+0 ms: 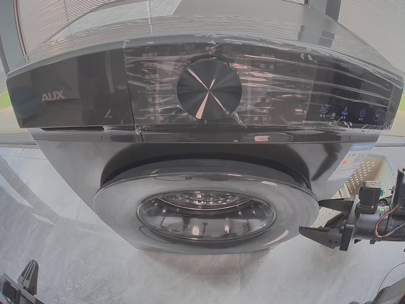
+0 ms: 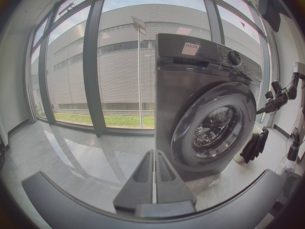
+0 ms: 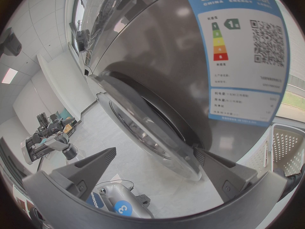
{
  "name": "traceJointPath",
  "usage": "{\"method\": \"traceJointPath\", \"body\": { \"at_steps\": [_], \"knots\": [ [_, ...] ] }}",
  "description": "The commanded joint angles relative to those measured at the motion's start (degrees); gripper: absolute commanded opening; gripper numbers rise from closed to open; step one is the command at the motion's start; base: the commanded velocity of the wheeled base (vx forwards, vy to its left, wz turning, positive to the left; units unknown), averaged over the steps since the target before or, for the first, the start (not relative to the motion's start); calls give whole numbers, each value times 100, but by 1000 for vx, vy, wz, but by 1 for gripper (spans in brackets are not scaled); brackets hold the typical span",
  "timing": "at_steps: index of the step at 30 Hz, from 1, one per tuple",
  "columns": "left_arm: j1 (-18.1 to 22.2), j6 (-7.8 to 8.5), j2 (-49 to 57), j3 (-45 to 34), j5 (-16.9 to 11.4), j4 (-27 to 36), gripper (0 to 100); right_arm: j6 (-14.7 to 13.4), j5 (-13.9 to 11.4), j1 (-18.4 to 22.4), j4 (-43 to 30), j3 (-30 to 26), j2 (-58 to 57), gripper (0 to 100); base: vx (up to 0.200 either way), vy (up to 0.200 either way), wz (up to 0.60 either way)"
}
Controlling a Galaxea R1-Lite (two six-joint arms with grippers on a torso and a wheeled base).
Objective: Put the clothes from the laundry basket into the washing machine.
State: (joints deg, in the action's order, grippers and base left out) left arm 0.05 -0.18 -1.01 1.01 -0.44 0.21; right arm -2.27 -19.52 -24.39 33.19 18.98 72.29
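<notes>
The dark grey washing machine (image 1: 84, 157) faces me, its round glass door (image 1: 206, 214) lying against the front. My right gripper (image 1: 321, 218) is open at the door's right rim. In the right wrist view the door's edge (image 3: 178, 163) lies between the spread fingers of the right gripper (image 3: 154, 150). The white laundry basket (image 1: 373, 169) stands on the floor right of the machine, with dark clothes (image 2: 254, 145) draped over its side. My left gripper (image 2: 154, 175) is shut and empty, low at the left, well away from the machine.
Glossy grey floor tiles (image 1: 63, 250) spread in front and to the left of the machine. Tall windows (image 2: 117, 64) stand behind it. The equipment on a stand (image 3: 47, 140) is my own left arm, close by.
</notes>
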Motion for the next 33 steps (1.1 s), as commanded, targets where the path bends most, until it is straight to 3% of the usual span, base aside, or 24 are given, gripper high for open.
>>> {"method": "traceJointPath", "body": {
  "at_steps": [1, 10, 19, 23, 28, 33],
  "knots": [
    [4, 1, 92, -101, 0, -3, 0, -2, 1, -30, 12, 238, 330, 100, 0, 0, 0],
    [-5, 1, 92, -101, 0, 6, 0, -2, 18, -101, -6, 422, 690, 100, 0, 0, 0],
    [4, 1, 92, -101, 0, -3, 0, 42, -17, -382, -138, -483, -189, 100, 0, 0, 0],
    [4, 1, 92, -101, 0, -3, 0, 42, -17, -435, -569, -597, -681, 100, 0, 0, 0],
    [-5, 1, 92, -101, 0, -3, 0, 25, 18, -329, -911, -237, -593, 100, 0, 0, 0],
    [-5, -61, 92, -92, -18, -3, 0, -2, 27, -268, -841, 255, -13, 100, -200, 0, 0]
  ]
}}
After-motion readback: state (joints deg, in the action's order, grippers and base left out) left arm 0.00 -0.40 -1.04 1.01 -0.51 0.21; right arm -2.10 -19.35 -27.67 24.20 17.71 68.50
